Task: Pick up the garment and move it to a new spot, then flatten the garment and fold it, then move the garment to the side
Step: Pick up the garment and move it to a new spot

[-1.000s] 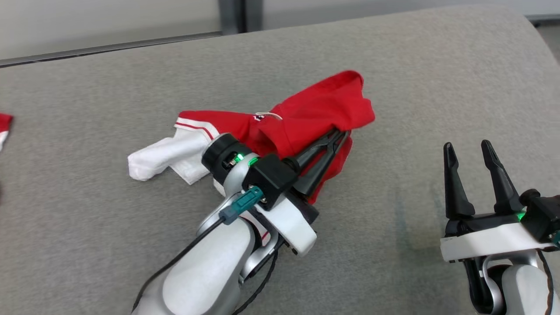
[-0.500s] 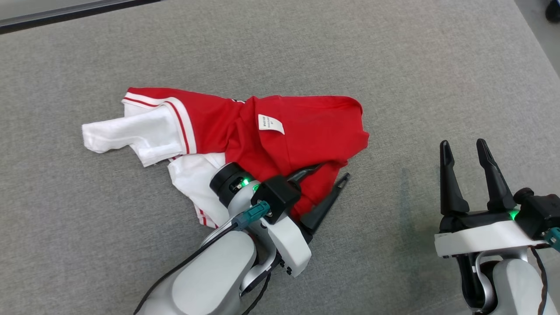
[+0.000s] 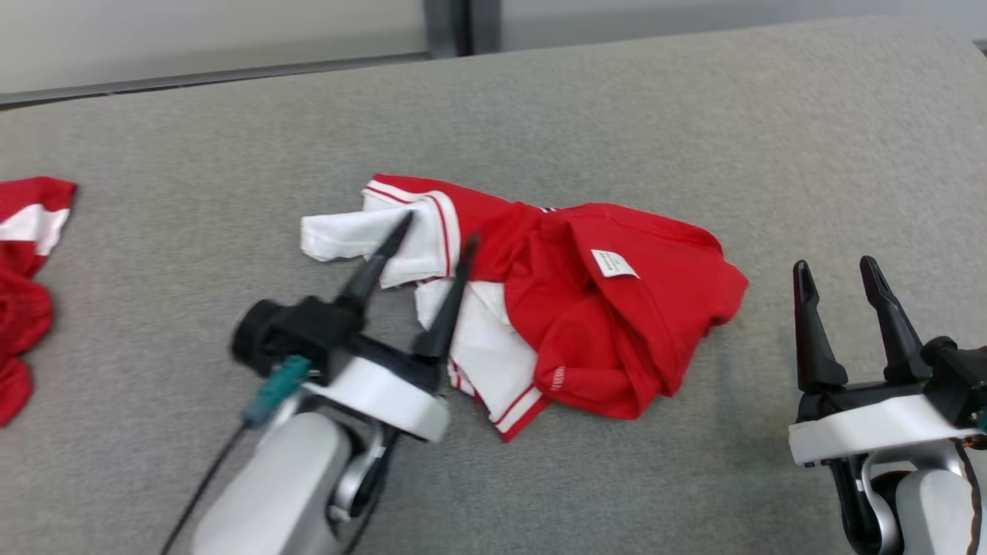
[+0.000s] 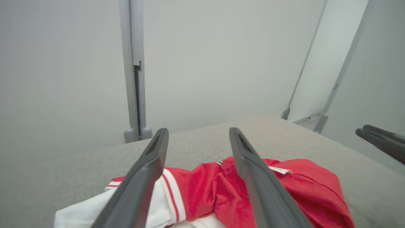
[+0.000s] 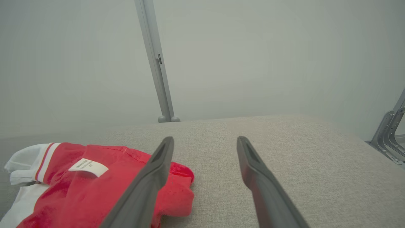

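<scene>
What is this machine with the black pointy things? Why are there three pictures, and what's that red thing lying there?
It is a robot with two arms. Each ends in jaws: two long dark fingers that pinch. One picture comes from a camera on its head, looking down. The other two come from cameras on its wrists, looking along the fingers. On the grey padded surface lies a crumpled red-and-white shirt with a small white label. Another red garment peeks in at the left edge. The left jaws stand open over the shirt's white sleeve; the right jaws stand open beside it. Neither holds anything.
</scene>
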Available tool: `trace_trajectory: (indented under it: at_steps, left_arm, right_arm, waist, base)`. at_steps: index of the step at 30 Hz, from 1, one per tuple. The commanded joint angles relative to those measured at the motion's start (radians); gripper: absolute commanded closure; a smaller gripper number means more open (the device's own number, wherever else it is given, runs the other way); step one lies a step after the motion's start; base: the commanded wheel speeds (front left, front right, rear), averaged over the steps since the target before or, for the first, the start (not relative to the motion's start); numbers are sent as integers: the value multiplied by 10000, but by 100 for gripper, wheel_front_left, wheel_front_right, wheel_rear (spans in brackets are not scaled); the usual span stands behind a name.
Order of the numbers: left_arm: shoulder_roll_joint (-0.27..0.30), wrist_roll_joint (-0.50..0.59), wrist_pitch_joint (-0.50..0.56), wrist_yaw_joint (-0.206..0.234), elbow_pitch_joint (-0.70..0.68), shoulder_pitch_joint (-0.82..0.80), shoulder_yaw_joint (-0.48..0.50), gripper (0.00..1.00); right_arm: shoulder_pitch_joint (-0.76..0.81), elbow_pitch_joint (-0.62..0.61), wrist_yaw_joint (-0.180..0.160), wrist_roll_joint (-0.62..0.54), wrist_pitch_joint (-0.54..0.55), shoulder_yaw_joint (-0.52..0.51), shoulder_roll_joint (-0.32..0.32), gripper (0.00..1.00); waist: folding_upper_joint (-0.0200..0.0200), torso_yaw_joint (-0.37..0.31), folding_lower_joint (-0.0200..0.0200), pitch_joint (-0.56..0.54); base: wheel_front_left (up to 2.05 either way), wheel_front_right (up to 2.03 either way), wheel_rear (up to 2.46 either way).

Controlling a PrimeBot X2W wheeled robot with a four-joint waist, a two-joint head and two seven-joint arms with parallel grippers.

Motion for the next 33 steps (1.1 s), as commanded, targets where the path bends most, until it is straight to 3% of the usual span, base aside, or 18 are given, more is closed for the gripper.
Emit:
trace_trajectory:
  at_steps: [1, 8, 13, 22, 33]
  left_arm:
    - [154, -84, -44, 158, -43, 228, 290, 0]
    - [784, -396, -56, 557, -131, 1269, 2328, 0]
    - [1069, -340, -58, 305, -130, 1982, 3226, 0]
    - [960, 2, -60, -115, -134, 2737, 3556, 0]
    - [990, 361, -61, -331, 9, 3688, 3446, 0]
  right_arm:
    - [118, -60, -3, -39, 81, -22, -110, 0]
    - [418, -375, -3, -92, 439, -66, -200, 0]
    - [588, -552, -3, -86, 639, -42, -229, 0]
    - [1013, -572, -3, -43, 833, 33, -281, 0]
    - [1884, -727, -2, -107, 1159, -120, -268, 0]
  waist:
    - [0, 443, 0, -375]
    - [0, 1062, 0, -735]
    - [0, 1325, 0, -929]
    - [0, 1346, 0, -1549]
    - [0, 1318, 0, -2475]
  base:
    - [0, 0, 0]
    - [0, 0, 0]
    - [0, 0, 0]
    - [0, 0, 0]
    - [0, 0, 0]
